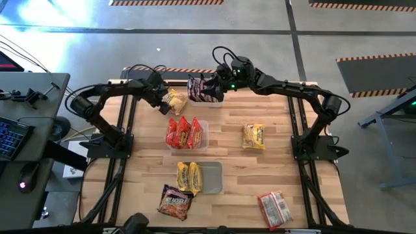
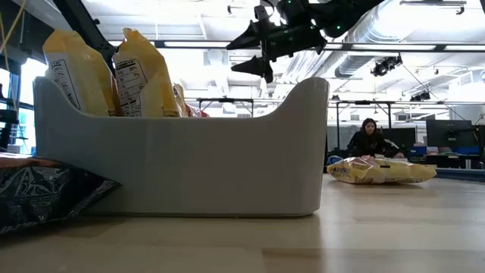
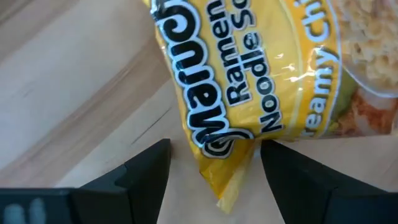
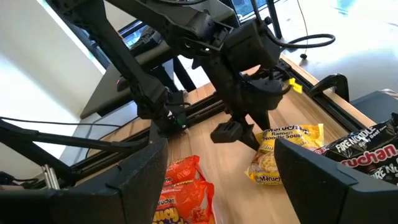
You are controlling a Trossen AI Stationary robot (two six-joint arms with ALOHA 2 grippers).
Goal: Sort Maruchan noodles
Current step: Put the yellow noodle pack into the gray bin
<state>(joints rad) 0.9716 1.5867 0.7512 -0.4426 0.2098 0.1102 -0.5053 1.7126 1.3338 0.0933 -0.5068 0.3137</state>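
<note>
Seen from above: a wooden desk [image 1: 234, 162] with two dark arms reaching in from either side toward the far edge.

At far left of centre, left gripper [image 1: 162, 99] poised over a yellow Maruchan packet [image 1: 175, 101] lying flat on the desk; fingers [image 3: 140, 171] spread apart, released, one on either side of the packet's near end [image 3: 249, 93], not clamped on it. Label readable as creamy chicken ramen noodle soup.

Just right of that, at the far edge, a clear tub [image 1: 219, 99] holding dark maroon packets [image 1: 205, 90] stood on edge. Right gripper [image 1: 216, 83] placed above this tub, fingers [image 4: 143, 180] wide apart and holding nothing.

Toward the middle, a second clear tub [image 1: 203, 136] filled with red packets [image 1: 183, 132] standing upright side by side.

Nearer still, a third tub [image 1: 214, 177] with two yellow packets [image 1: 188, 177] leaning at its left end; the same tub filling the level view, yellow packets [image 2: 114, 72] sticking up above its wall.

Left of that near tub, a dark brown packet [image 1: 174, 201] flat on the desk, close to the near edge.

Right of centre, a lone yellow packet [image 1: 254, 136] flat on the desk, well apart from the tubs.

At near right, a red packet [image 1: 275, 208] lying flat close to the desk's corner.

In the room beyond, a person [image 2: 369, 139] seated at a workstation.
</note>
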